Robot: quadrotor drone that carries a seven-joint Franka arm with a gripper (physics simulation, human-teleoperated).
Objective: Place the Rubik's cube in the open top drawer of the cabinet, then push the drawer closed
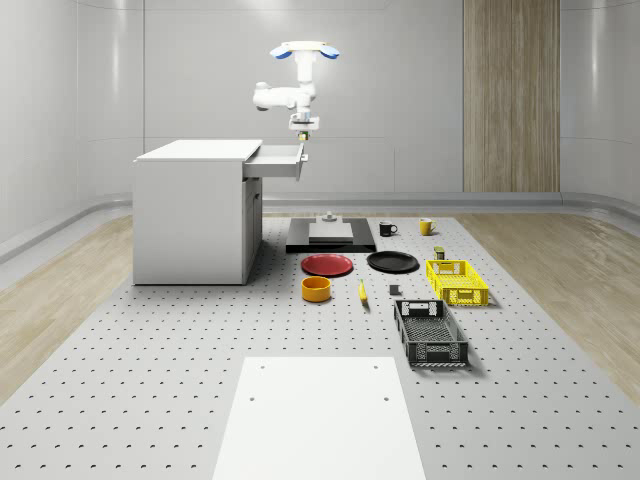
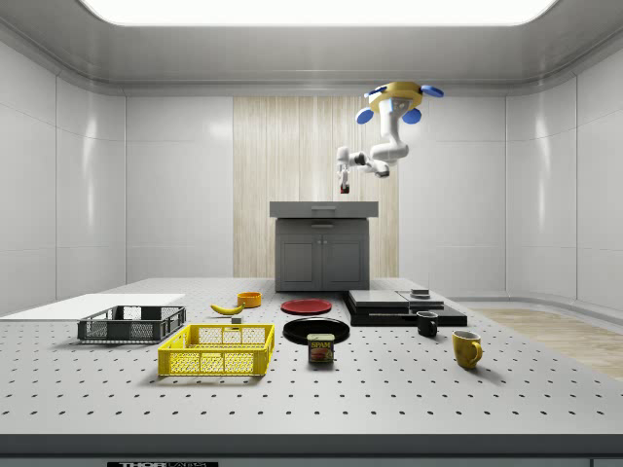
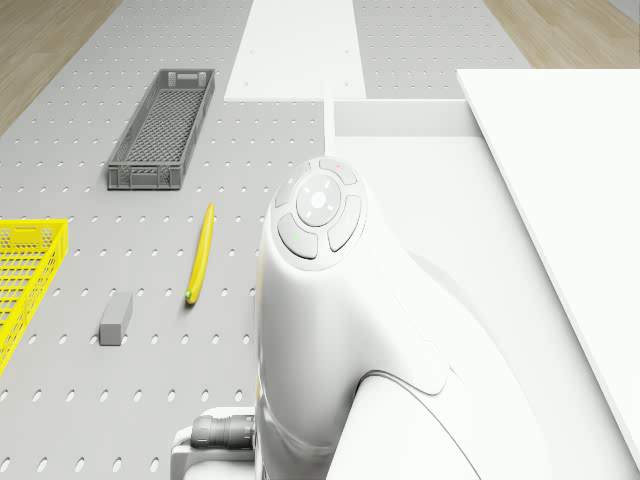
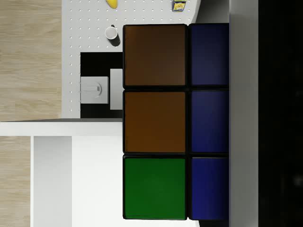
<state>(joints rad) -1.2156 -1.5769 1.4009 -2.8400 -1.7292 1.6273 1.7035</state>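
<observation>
Pale panelled walls and a strip of wood cladding close off a grey perforated floor, on which a white cabinet [image 1: 190, 212] stands with its top drawer [image 1: 277, 162] pulled out toward the whole-scene view's right. Close before the wrist camera sits the Rubik's cube [image 4: 175, 122], brown, green and blue tiles facing the lens, clamped in the gripper [image 1: 304, 138], which hangs just above the outer end of that drawer; beneath the cube the wrist view shows the drawer's pale floor and front wall. The drone [image 1: 304, 50] hovers above and to one side of the drawer's outer end, its white arm [image 3: 340, 330] folded down beneath it, as the side view confirms against the wood panel. By my reading the carry is nearly done and release comes next. The risk lies in how near the drawer's front edge the cube hangs: let go from here and it may strike the rim and tumble onto the floor, or bounce out if dropped from too high. A small drift of the hovering drone would cause the same miss. Farther off, a banana [image 3: 200, 254], a grey crate [image 3: 162, 130] and a yellow crate [image 3: 22, 272] lie well apart from the cabinet, out of the way.
</observation>
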